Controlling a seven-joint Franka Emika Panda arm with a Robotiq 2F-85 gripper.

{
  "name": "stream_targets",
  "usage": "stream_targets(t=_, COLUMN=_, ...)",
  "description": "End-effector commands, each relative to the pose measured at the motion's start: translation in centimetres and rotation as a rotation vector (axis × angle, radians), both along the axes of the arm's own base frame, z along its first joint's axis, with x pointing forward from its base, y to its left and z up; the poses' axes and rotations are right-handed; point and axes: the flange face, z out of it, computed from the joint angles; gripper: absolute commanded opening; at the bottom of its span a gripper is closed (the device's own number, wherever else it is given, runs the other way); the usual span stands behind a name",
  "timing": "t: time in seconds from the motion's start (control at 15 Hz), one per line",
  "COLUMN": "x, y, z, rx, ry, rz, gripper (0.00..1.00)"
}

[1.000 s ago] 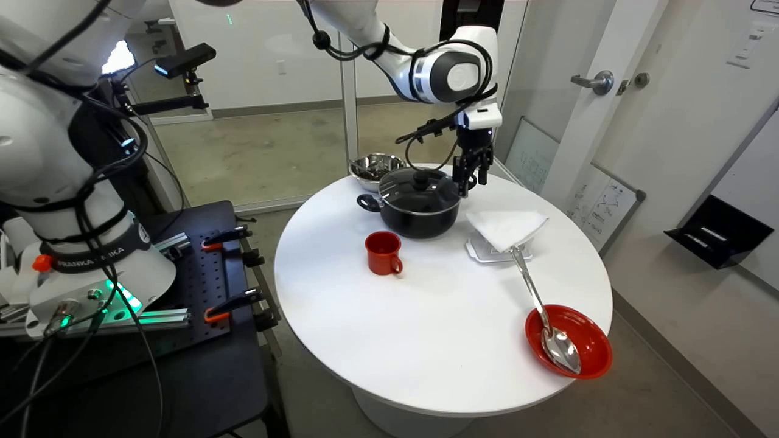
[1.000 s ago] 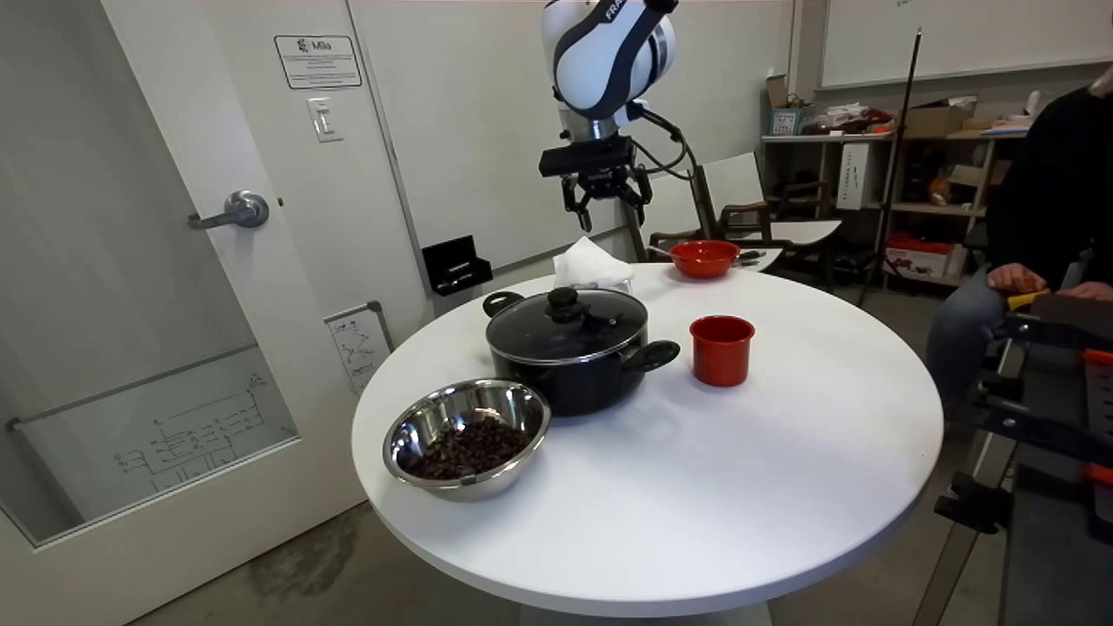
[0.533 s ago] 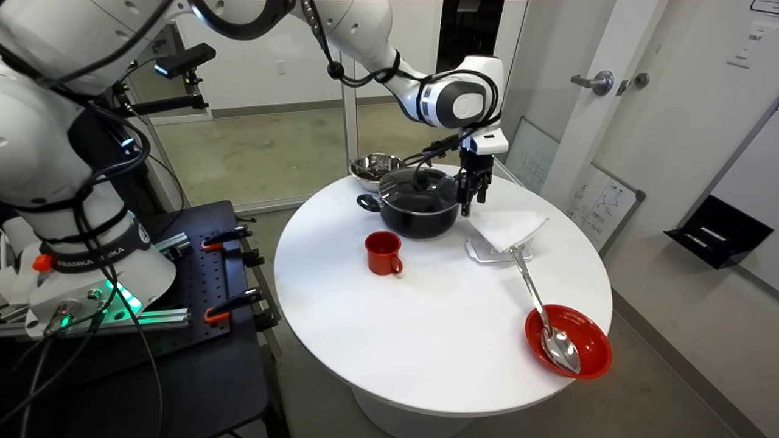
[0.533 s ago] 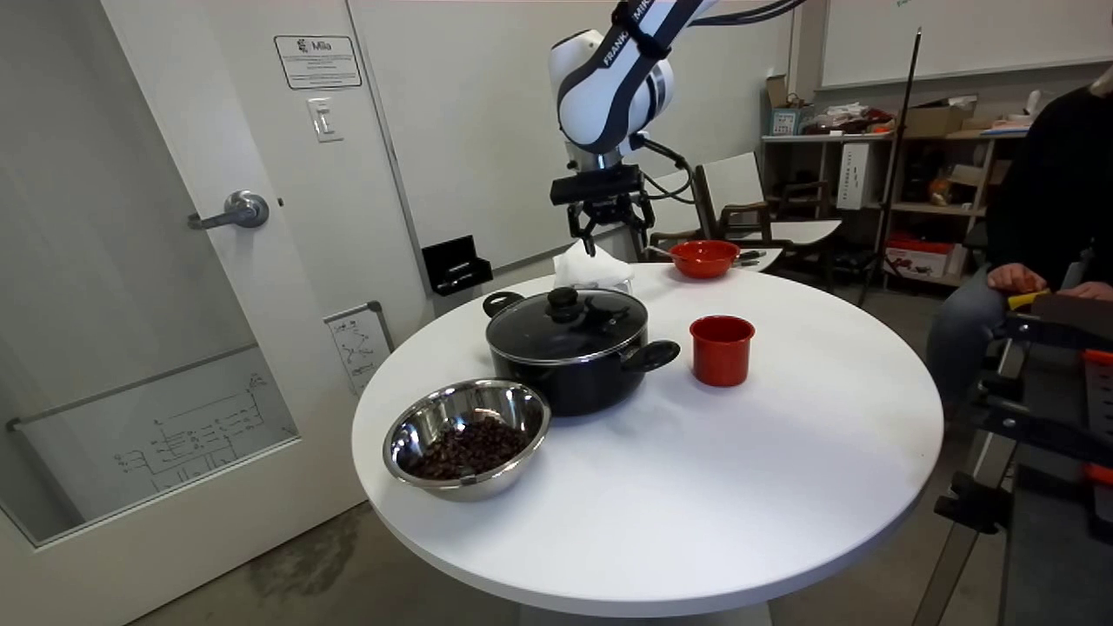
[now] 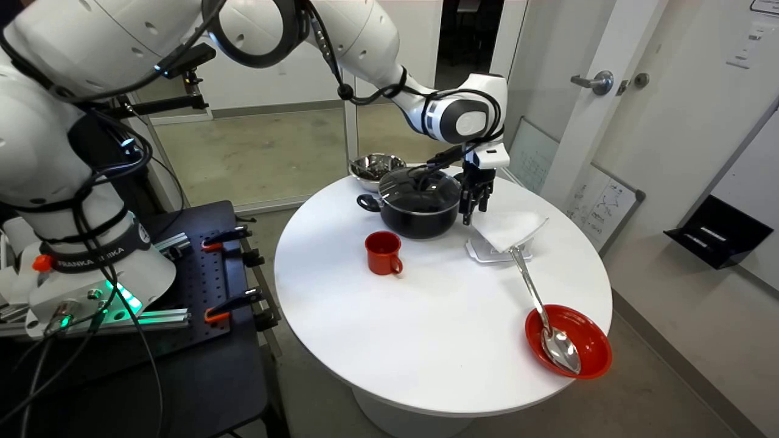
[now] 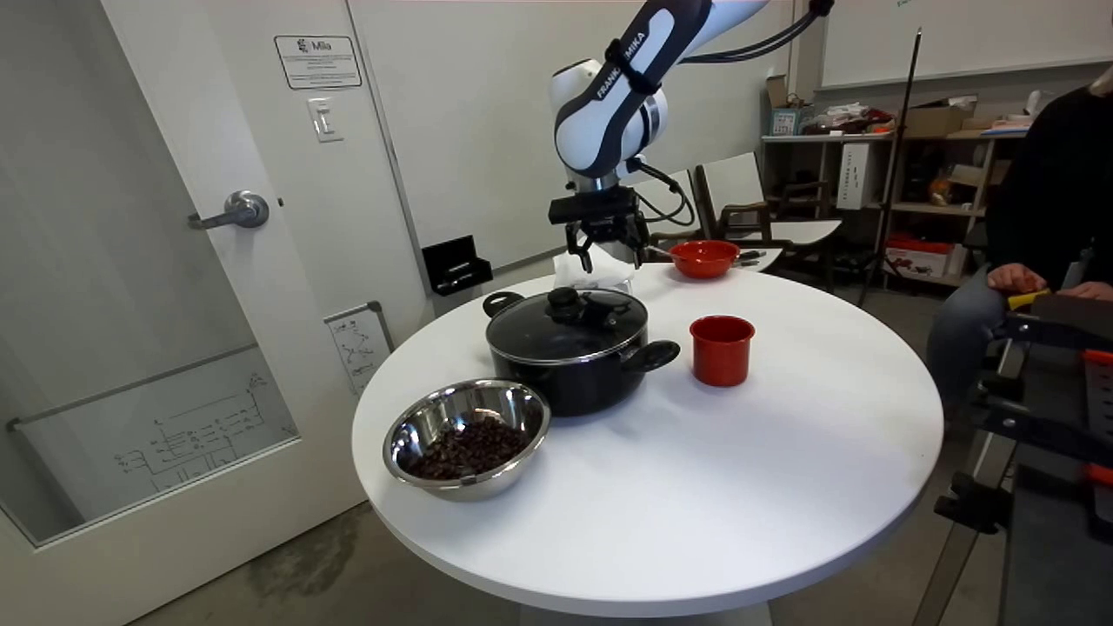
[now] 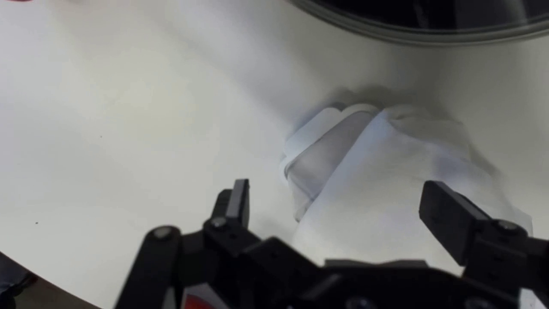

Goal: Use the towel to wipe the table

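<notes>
The white towel [image 5: 511,230] lies folded over a clear plastic container [image 5: 487,252] on the round white table [image 5: 414,340]. The towel also shows behind the pot in an exterior view [image 6: 600,275], and in the wrist view [image 7: 377,193] with the container's [image 7: 324,159] corner uncovered. My gripper [image 5: 475,215] points down beside the pot, above and just short of the towel. In the wrist view my gripper [image 7: 336,184] is open and empty, its fingers wide apart with the towel beneath, one finger over the bare table [image 7: 150,171] and one over the towel.
A black lidded pot [image 5: 420,210] stands close beside the gripper. A red mug [image 5: 383,254], a steel bowl [image 6: 465,443] of dark beans and a red bowl [image 5: 584,340] are on the table. A large spoon [image 5: 529,286] runs from the red bowl to the towel's edge.
My gripper has come down beside the pot, much closer to the towel. It stays open. The towel and the other objects have not moved.
</notes>
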Motion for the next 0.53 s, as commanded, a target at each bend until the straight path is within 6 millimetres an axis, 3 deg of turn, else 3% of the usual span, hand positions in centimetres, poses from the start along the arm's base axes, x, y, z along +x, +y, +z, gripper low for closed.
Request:
stream_targets(t=0.0, x=1.4, y=-0.5, z=-0.5, rx=0.006, ry=-0.058, rz=-0.038, gripper=1.00)
stream_targets(t=0.47, x=1.4, y=-0.6, z=-2.0, rx=-0.004, ry=-0.034, rz=-0.022, gripper=1.00)
